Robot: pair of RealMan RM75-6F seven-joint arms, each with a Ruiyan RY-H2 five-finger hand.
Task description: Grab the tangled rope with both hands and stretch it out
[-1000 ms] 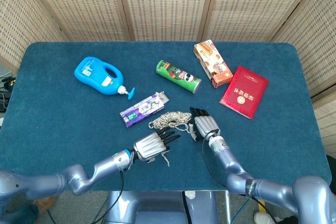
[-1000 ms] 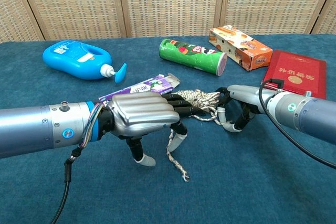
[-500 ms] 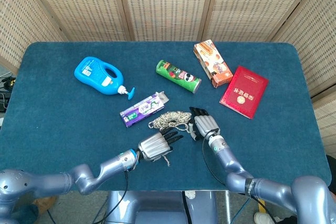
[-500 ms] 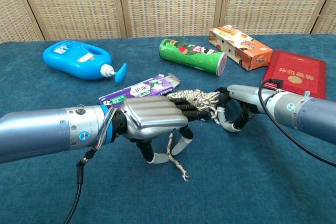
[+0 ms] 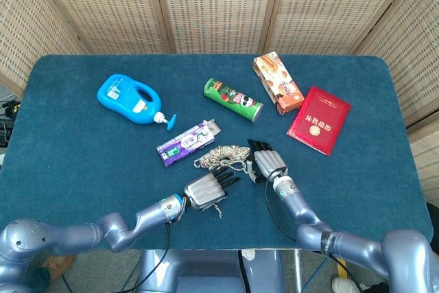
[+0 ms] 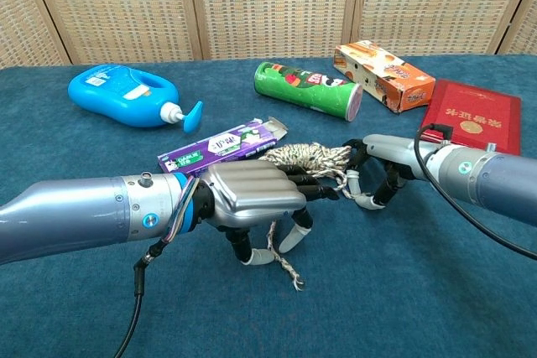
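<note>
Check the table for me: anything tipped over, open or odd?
The green chip can and the blue bottle both lie on their sides. The purple box has its end flap open, beside the bunched rope. The orange box and red booklet lie flat. Nothing is spilled.

My left hand [image 5: 206,189] & right hand [image 5: 269,164] are sitting near the surface [image 5: 82,162] front, rope [image 5: 223,154] lying btwn them. Toothpaste box [image 5: 188,142] is lying just behind-left of the rope, bottle [image 5: 130,99] far left, can [image 5: 233,99] behind, carton [image 5: 278,82] & booklet [image 5: 319,119] to the right.
</note>
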